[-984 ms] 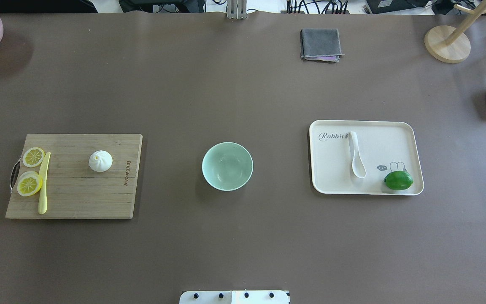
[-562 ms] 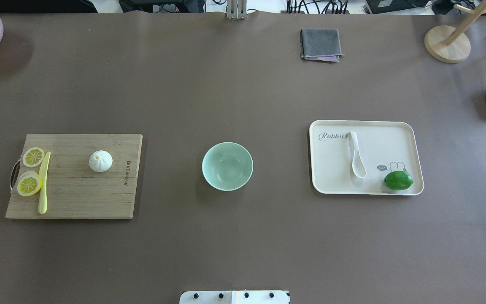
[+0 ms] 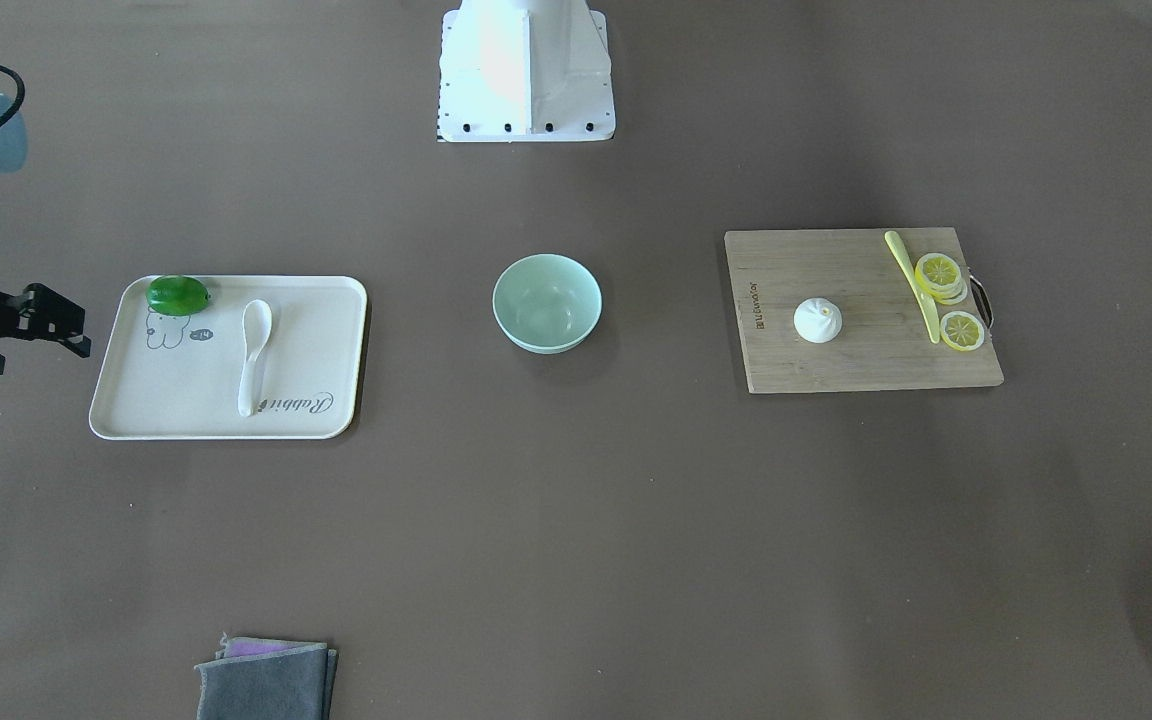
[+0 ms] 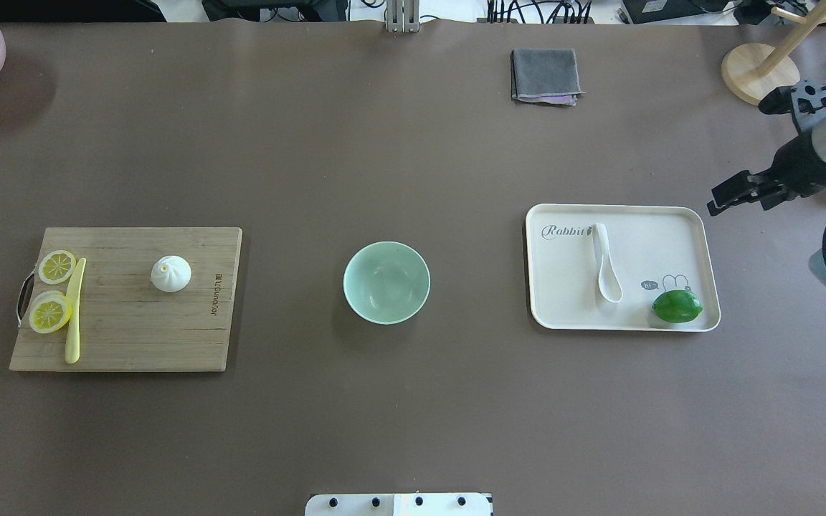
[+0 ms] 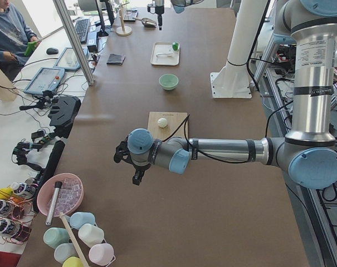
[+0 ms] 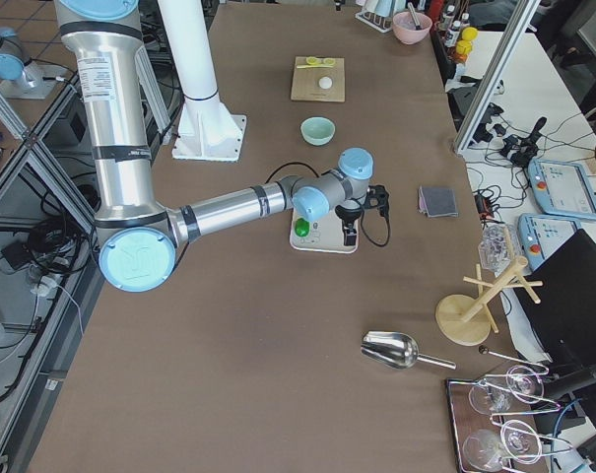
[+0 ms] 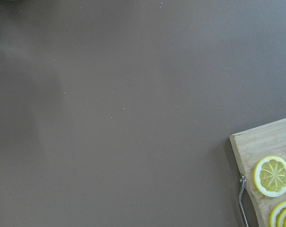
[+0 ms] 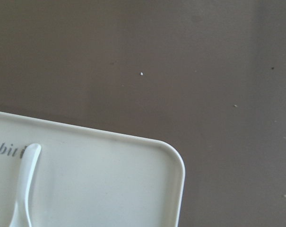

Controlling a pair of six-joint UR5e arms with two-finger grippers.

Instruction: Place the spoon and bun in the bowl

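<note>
**Though missing from the overhead view a second ago, now in at its right edge**

Checked against the two earlier overhead pictures: found the right arm newly entered from the right edge. Placed the right gripper point(image 4: 732, 192) just above and right of the upper right corner of the tray point(image 4: 671, 215), outside its rim. Now covers most of the metal scoop point(image 6: 391, 348) in the overhead view, which lay in plain sight there before. Found nothing else shifted: spoon, bun, bowl, tray and board all lying as before.

The right jaws stand spread wide open.

Spotted the spoon point(image 4: 605, 264) flat on the tray, left of its middle. Handle toward the upper rim beside the "Rabbit" lettering, scoop toward the lower rim. Well apart from the right gripper, down and to the left of it. Caught in the right wrist view only as a handle tip at the lower left, with the tray's rounded corner beside it.

Spotted the bun point(image 4: 171, 273) on the cutting board point(image 4: 133, 330) at the left of the overhead view, right of the lemon slices point(image 4: 57, 266) and the knife point(image 4: 74, 312). Placed the bowl point(image 4: 386, 282) upright at the centre, between board and tray. Noted a lime point(image 4: 677, 306) at the tray's lower right corner.

Found the left gripper point(image 5: 133, 169) above bare table in the left side view, nearer the camera than the board. Cannot tell how its jaws stand.
</note>
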